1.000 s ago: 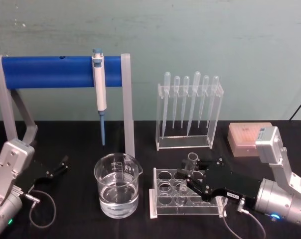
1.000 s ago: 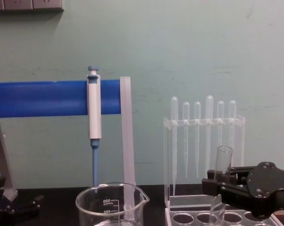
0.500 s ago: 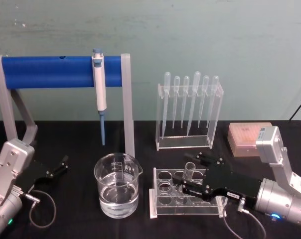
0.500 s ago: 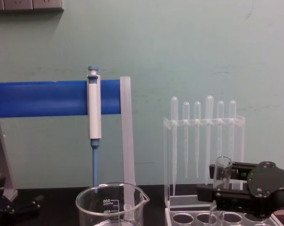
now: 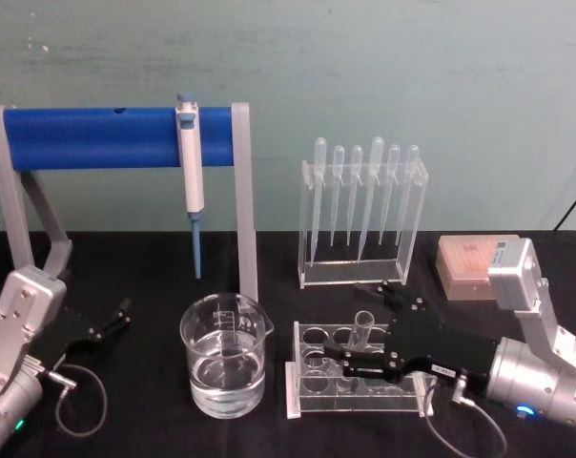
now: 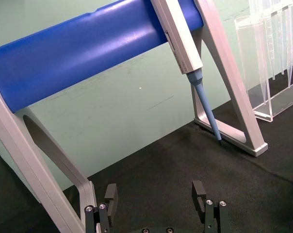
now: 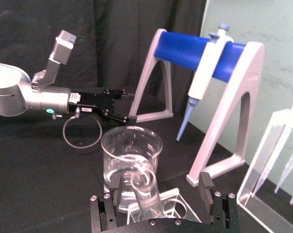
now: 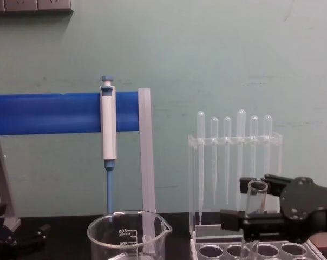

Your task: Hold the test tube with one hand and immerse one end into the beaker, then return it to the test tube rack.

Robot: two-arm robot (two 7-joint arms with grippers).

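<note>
The test tube (image 5: 364, 329) stands nearly upright in a hole of the clear tube rack (image 5: 305, 405), just right of the beaker (image 5: 224, 355), which holds water. My right gripper (image 5: 369, 324) is open, one finger on each side of the tube and neither touching it. In the right wrist view the test tube (image 7: 146, 194) rises between the spread fingers of the right gripper (image 7: 160, 187), with the beaker (image 7: 132, 160) beyond. The chest view shows the tube (image 8: 255, 208) and right gripper (image 8: 244, 203). My left gripper (image 5: 112, 320) rests open at the left, its fingers (image 6: 199, 191) apart.
A blue bar stand (image 5: 116, 136) holds a blue-and-white micropipette (image 5: 190, 172) behind the beaker. A clear rack of plastic pipettes (image 5: 362, 215) stands behind the tube rack. A pinkish tip box (image 5: 474, 267) sits at the right. A cable loop (image 5: 78, 396) lies by the left arm.
The right gripper lowered the test tube into the rack, then spread its fingers and let go of it. The left arm has not moved.
</note>
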